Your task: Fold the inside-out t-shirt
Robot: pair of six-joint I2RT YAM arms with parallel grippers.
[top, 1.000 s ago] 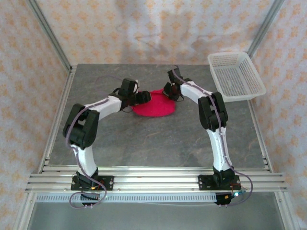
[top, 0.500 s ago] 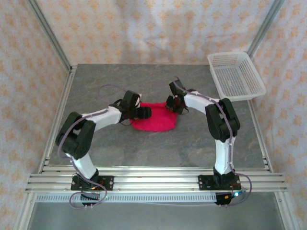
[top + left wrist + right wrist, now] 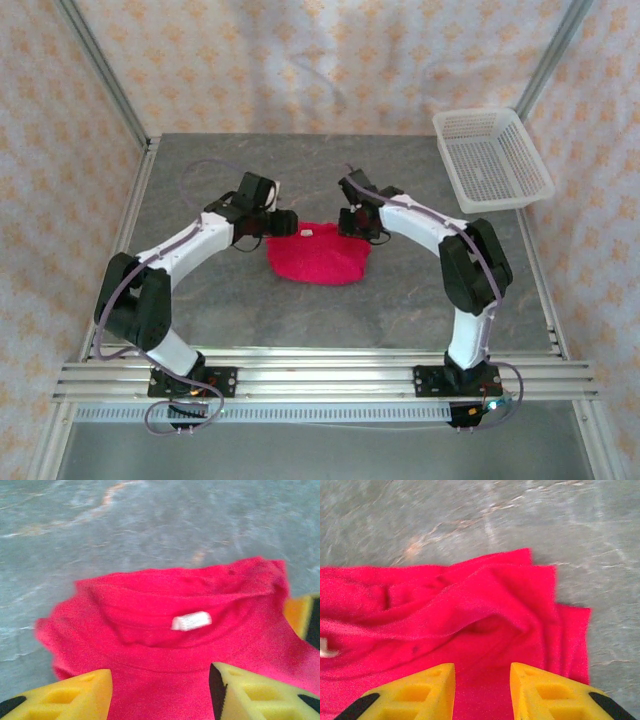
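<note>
The inside-out t-shirt [image 3: 318,258] lies as a small folded bundle in the middle of the grey surface [image 3: 200,180], with its far edge between the two pincers. It is soft, light cloth without stiffness. I judge that it will sag when lifted and that its layers will slide on each other, so a hold on one layer alone can pull the fold open. The better places to take it seem to be the far corners on each side of the neck, where the pale tag [image 3: 191,621] shows, pinching all layers together close to the surface. The left pincer [image 3: 160,680] has its yellow fingers spread wide, the cloth lies beyond them and nothing is pinched. The right pincer [image 3: 482,672] is also spread, more narrowly, over the stacked edges of the right corner, and it holds nothing. Both arms reach forward and bend inward at the elbow, with the wrists tilted down at the far edge of the shirt, facing one another
</note>
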